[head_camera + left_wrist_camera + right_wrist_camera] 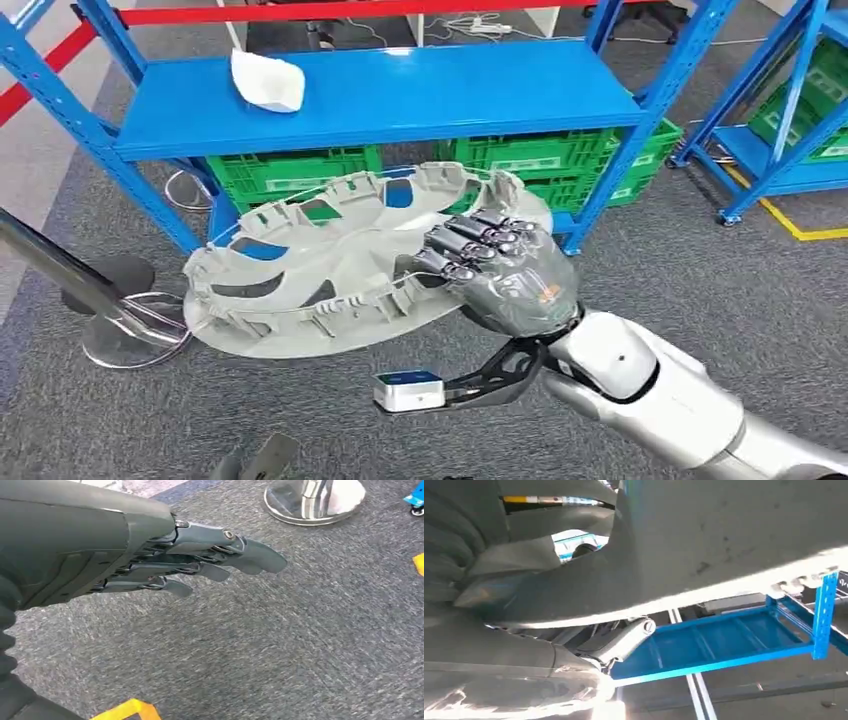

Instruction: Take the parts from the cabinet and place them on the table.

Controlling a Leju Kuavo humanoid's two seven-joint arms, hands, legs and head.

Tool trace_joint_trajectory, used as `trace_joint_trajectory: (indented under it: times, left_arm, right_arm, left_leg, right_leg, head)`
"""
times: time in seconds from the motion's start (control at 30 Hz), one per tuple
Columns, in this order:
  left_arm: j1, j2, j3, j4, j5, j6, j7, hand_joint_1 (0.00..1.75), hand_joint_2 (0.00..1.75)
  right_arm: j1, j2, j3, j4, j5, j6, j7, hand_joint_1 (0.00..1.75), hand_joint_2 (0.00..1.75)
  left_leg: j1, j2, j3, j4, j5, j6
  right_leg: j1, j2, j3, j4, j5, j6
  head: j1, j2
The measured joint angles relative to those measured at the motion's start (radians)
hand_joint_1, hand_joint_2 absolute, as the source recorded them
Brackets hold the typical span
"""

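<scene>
The right hand (497, 262) grips the rim of the large grey part (340, 265), carried clear of the blue shelf (400, 95), so keep it level while turning tableward; the left hand (200, 565) hangs loosely extended, apparently empty.

Wheel cover (330, 262) held in front of the rack (400, 95), right hand (495, 262) at its right edge, white pouch (267, 80) on the shelf's left end, crates (290, 170) beneath the shelf, stanchion base (130, 335) on the floor at left, left hand (200, 565) above carpet
</scene>
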Motion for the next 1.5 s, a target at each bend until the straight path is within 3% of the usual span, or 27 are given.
trace_joint_trajectory:
  times: [0.03,0.1,0.2,0.23,0.3,0.37,0.4,0.47,0.53,0.6,0.63,0.73,0.77,0.8,0.87,0.9,0.97,1.03,1.07,1.1,1.13,1.2,1.27,1.33,1.4,1.43,1.5]
  left_arm:
    - [0.0,0.0,0.0,0.0,0.0,0.0,0.0,0.0,1.75]
    - [-0.002,-0.001,-0.002,0.0,0.0,0.0,0.0,0.0,1.75]
    - [0.0,-0.002,-0.004,0.0,0.0,-0.003,0.0,0.0,1.75]
    - [0.0,0.0,-0.006,0.0,0.0,-0.003,0.0,0.0,1.75]
    - [0.0,0.0,-0.008,0.0,0.0,-0.003,0.0,0.0,1.75]
    - [0.0,0.001,-0.008,0.0,0.0,-0.003,0.0,0.0,1.75]
    - [0.0,0.001,-0.008,0.0,0.0,-0.003,0.0,0.0,1.75]
    - [0.0,0.001,-0.008,0.0,0.0,-0.003,0.0,0.0,1.75]
    - [-0.002,0.002,-0.009,0.0,0.0,-0.003,0.0,0.0,1.75]
    - [-0.005,0.002,-0.01,0.0,0.0,-0.003,0.0,0.0,1.75]
    - [-0.008,0.002,-0.011,0.0,0.0,-0.003,0.0,0.0,1.75]
    - [-0.004,0.002,-0.016,0.0,0.0,-0.003,0.0,0.0,1.75]
    - [-0.006,0.002,-0.016,0.0,0.0,-0.003,0.001,0.0,1.75]
    - [-0.008,0.002,-0.017,0.0,0.0,-0.003,0.001,0.0,1.75]
    - [-0.009,0.001,-0.018,0.0,0.0,-0.003,0.001,0.0,1.75]
    - [-0.009,0.001,-0.018,0.0,0.0,-0.003,0.001,0.0,1.75]
    - [-0.008,0.002,-0.018,0.0,0.0,-0.003,0.001,0.0,1.75]
    - [-0.008,0.001,-0.018,0.0,0.0,-0.003,0.001,0.0,1.75]
    - [-0.009,0.002,-0.018,0.0,0.0,-0.003,0.001,0.0,1.75]
    - [-0.008,0.002,-0.018,0.0,0.0,-0.003,0.001,0.0,1.75]
    - [-0.007,0.002,-0.018,0.0,0.0,-0.003,0.001,0.0,1.75]
    - [-0.008,0.002,-0.018,0.0,0.002,-0.003,0.002,0.0,1.75]
    - [-0.003,0.002,-0.019,0.0,0.003,-0.003,0.002,0.0,1.75]
    - [-0.001,0.002,-0.02,0.001,0.003,-0.003,0.004,0.0,1.75]
    - [-0.001,0.002,-0.022,0.001,0.003,-0.003,0.006,0.0,1.75]
    - [-0.001,0.002,-0.023,0.001,0.003,-0.003,0.006,0.0,1.75]
    - [-0.001,0.003,-0.024,0.001,0.004,-0.003,0.01,0.0,1.75]
  right_arm:
    - [-0.001,0.0,0.001,0.0,0.0,0.001,0.0,1.75,1.75]
    - [-0.003,0.0,0.005,-0.001,0.002,0.002,0.0,1.75,1.75]
    - [-0.004,0.0,0.006,-0.002,0.003,0.003,0.0,1.75,1.75]
    - [-0.005,0.0,0.007,-0.002,0.003,0.003,0.0,1.75,1.75]
    - [-0.006,0.0,0.008,-0.002,0.002,0.004,0.0,1.75,1.75]
    - [-0.006,0.0,0.01,-0.002,0.003,0.005,0.0,1.75,1.75]
    - [-0.006,0.0,0.011,0.0,0.003,0.005,0.0,1.75,1.75]
    - [-0.005,0.0,0.015,0.001,0.003,0.005,0.0,1.75,1.75]
    - [-0.005,0.0,0.016,0.001,0.003,0.005,0.0,1.75,1.75]
    - [-0.006,0.0,0.016,0.0,0.003,0.005,0.0,1.75,1.75]
    - [-0.007,0.0,0.016,0.001,0.003,0.005,0.0,1.75,1.75]
    - [-0.01,0.0,0.021,0.001,0.003,0.005,0.001,1.75,1.75]
    - [-0.01,0.0,0.021,0.001,0.002,0.005,0.002,1.75,1.75]
    - [-0.011,0.0,0.021,0.001,0.003,0.006,0.002,1.75,1.75]
    - [-0.01,0.0,0.022,0.001,0.002,0.006,0.002,1.75,1.75]
    - [-0.009,0.0,0.023,0.001,0.002,0.006,0.002,1.75,1.75]
    - [-0.009,0.0,0.023,0.001,0.002,0.006,0.003,1.75,1.75]
    - [-0.009,0.0,0.023,0.001,0.002,0.006,0.003,1.75,1.75]
    - [-0.01,0.0,0.023,0.001,0.002,0.006,0.003,1.75,1.75]
    - [-0.012,0.0,0.023,0.001,0.002,0.006,0.003,1.75,1.75]
    - [-0.014,0.0,0.023,0.0,0.002,0.007,0.003,1.75,1.75]
    - [-0.015,0.0,0.024,0.001,0.002,0.009,0.003,1.75,1.75]
    - [-0.017,0.0,0.024,0.002,0.001,0.011,0.004,1.75,1.75]
    - [-0.017,0.0,0.027,0.002,0.0,0.013,0.005,1.75,1.75]
    - [-0.016,0.0,0.03,0.002,0.0,0.014,0.006,1.75,1.75]
    - [-0.015,0.0,0.031,0.003,0.0,0.015,0.006,1.75,1.75]
    - [-0.012,0.0,0.031,0.004,-0.001,0.017,0.008,1.75,1.75]
  left_leg:
    - [0.0,-0.001,-0.004,0.004,0.002,-0.001]
    - [-0.005,-0.001,-0.017,0.01,0.009,-0.01]
    - [0.0,-0.001,-0.028,0.008,0.033,-0.026]
    - [-0.002,-0.003,-0.035,0.011,0.024,-0.031]
    - [0.003,-0.005,-0.059,0.078,-0.062,-0.046]
    - [0.011,-0.004,-0.1,0.23,-0.157,-0.058]
    - [0.014,-0.004,-0.11,0.286,-0.178,-0.063]
    - [0.021,-0.004,-0.083,0.289,-0.133,-0.069]
    - [0.024,-0.004,0.004,0.168,-0.062,-0.069]
    - [0.021,-0.007,0.098,0.022,-0.087,-0.061]
    - [0.02,-0.008,0.101,0.002,-0.095,-0.054]
    - [0.015,-0.005,0.073,-0.008,-0.063,-0.03]
    - [0.018,0.001,0.068,-0.009,-0.047,-0.022]
    - [0.018,0.001,0.052,-0.01,-0.036,-0.013]
    - [0.015,0.001,0.023,-0.009,-0.011,-0.007]
    - [0.014,0.001,0.007,-0.008,0.002,-0.007]
    - [0.011,0.002,-0.025,-0.007,0.028,-0.009]
    - [0.01,0.002,-0.058,-0.006,0.052,-0.013]
    - [0.01,0.001,-0.066,-0.003,0.064,-0.017]
    - [0.004,0.0,-0.075,0.0,0.07,-0.022]
    - [0.004,0.0,-0.081,0.004,0.082,-0.027]
    - [0.009,0.0,-0.094,0.001,0.11,-0.035]
    - [0.012,-0.003,-0.106,0.005,0.103,-0.047]
    - [0.015,-0.004,-0.134,0.094,-0.016,-0.057]
    - [0.016,-0.003,-0.166,0.254,-0.119,-0.06]
    - [0.016,-0.004,-0.17,0.313,-0.121,-0.059]
    - [0.014,-0.004,-0.135,0.321,-0.033,-0.049]
  right_leg:
    - [0.002,0.0,0.059,-0.093,0.028,-0.006]
    - [0.009,0.001,0.126,-0.198,0.019,-0.014]
    - [0.012,0.003,0.117,-0.205,0.031,-0.018]
    - [0.001,-0.001,0.117,-0.227,0.04,-0.026]
    - [0.001,-0.003,0.1,-0.225,0.058,-0.04]
    - [0.002,-0.005,0.077,-0.22,0.071,-0.04]
    - [0.001,-0.006,0.065,-0.216,0.078,-0.04]
    - [0.001,-0.007,0.036,-0.207,0.094,-0.04]
    - [-0.001,-0.006,0.005,-0.196,0.111,-0.035]
    - [0.003,-0.004,-0.013,-0.189,0.125,-0.024]
    - [0.002,-0.005,-0.017,-0.19,0.137,-0.018]
    - [-0.001,-0.004,-0.023,-0.206,0.171,0.003]
    - [-0.005,-0.002,-0.035,-0.197,0.141,0.006]
    - [-0.004,-0.001,-0.056,-0.159,0.08,0.007]
    - [-0.006,-0.001,-0.085,-0.002,-0.045,0.011]
    - [-0.007,-0.001,-0.097,0.076,-0.075,0.013]
    - [-0.008,-0.001,-0.08,0.132,-0.027,0.013]
    - [-0.008,-0.001,0.008,0.044,0.043,0.01]
    - [-0.009,-0.001,0.081,-0.049,0.037,0.008]
    - [-0.007,-0.001,0.168,-0.151,-0.006,0.006]
    - [-0.006,0.002,0.208,-0.231,-0.039,0.005]
    - [0.001,0.004,0.184,-0.216,-0.028,0.002]
    - [-0.006,-0.003,0.171,-0.222,-0.003,-0.023]
    - [-0.002,-0.004,0.137,-0.219,0.021,-0.04]
    - [0.003,-0.004,0.103,-0.217,0.046,-0.043]
    - [0.006,-0.004,0.085,-0.216,0.055,-0.044]
    - [0.012,-0.004,0.048,-0.213,0.08,-0.044]
  head:
    - [0.0,0.0]
    - [-0.002,0.0]
    - [-0.001,0.0]
    - [0.001,0.0]
    - [-0.005,0.0]
    - [-0.005,0.0]
    - [-0.006,0.0]
    - [-0.006,0.0]
    - [-0.006,0.0]
    - [-0.006,0.0]
    - [-0.004,0.0]
    - [-0.006,0.0]
    - [-0.005,0.0]
    - [-0.001,0.0]
    - [0.0,0.0]
    - [0.0,0.0]
    - [0.0,0.0]
    - [0.0,0.0]
    - [0.0,0.0]
    - [0.001,0.0]
    - [-0.002,0.0]
    - [0.001,0.0]
    - [0.001,0.0]
    - [-0.006,0.0]
    - [-0.008,0.0]
    - [-0.008,0.0]
    - [-0.008,0.0]
